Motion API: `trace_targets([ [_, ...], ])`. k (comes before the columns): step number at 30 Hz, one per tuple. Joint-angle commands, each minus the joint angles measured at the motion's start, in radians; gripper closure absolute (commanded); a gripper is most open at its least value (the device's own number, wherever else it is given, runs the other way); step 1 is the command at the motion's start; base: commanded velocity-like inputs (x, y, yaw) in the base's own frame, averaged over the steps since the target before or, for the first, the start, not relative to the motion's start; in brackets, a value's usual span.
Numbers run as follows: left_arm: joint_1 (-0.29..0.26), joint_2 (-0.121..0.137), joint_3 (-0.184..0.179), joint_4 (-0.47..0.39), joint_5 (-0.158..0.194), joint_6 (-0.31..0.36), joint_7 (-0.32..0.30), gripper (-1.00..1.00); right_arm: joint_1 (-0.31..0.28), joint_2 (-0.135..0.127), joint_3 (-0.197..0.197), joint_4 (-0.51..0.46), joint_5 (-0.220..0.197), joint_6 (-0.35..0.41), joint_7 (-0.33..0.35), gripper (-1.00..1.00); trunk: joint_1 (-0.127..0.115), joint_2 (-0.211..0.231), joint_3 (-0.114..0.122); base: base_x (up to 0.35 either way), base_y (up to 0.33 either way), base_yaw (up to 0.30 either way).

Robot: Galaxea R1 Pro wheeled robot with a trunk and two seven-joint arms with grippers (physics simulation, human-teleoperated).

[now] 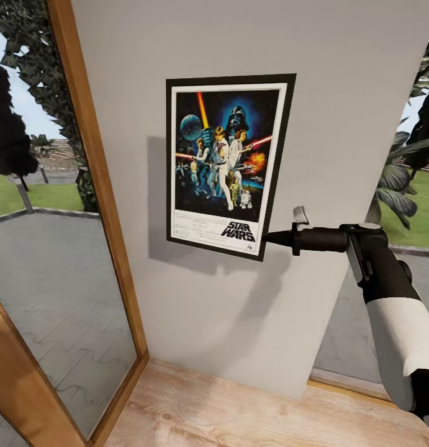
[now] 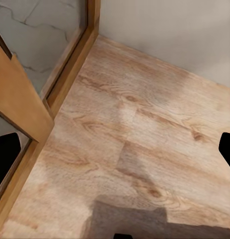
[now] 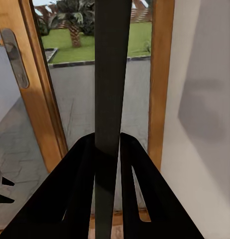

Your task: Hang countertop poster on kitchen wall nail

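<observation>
The Star Wars poster [image 1: 223,164] stands upright, held in the air in front of the pale grey wall [image 1: 344,93], casting a shadow to its left and below. My right gripper [image 1: 270,237] reaches in from the right and is shut on the poster's lower right frame edge. In the right wrist view that edge is a dark strip [image 3: 112,74] clamped between the black fingers [image 3: 80,189]. My left gripper [image 2: 115,154] hangs over the wood floor [image 2: 134,124], its fingertips wide apart at the picture's sides, open and holding nothing. Any nail is hidden behind the poster. The kitchen countertop is out of view.
A glass door in a wooden frame [image 1: 96,161] stands left of the wall panel, with a paved terrace outside. A metal door handle [image 3: 15,57] shows in the right wrist view. Another window with plants [image 1: 413,180] lies right of the wall. Light wood floor [image 1: 239,410] runs below.
</observation>
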Motion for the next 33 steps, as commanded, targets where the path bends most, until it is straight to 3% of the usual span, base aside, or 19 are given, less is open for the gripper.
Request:
trace_targets([
  [1, 0.0, 0.0, 0.002, -0.001, 0.003, 0.004, -0.005, -1.0, -0.001, 0.0, -0.002, 0.0, 0.003, 0.014, 0.008, 1.0, 0.001, -0.002, -0.002, 0.0, 0.0, 0.0],
  [33, 0.0, 0.001, 0.002, -0.004, 0.003, 0.004, -0.006, -1.0, -0.001, 0.0, -0.003, -0.005, 0.003, 0.014, 0.007, 1.0, 0.001, -0.002, -0.002, 0.055, 0.0, 0.0],
])
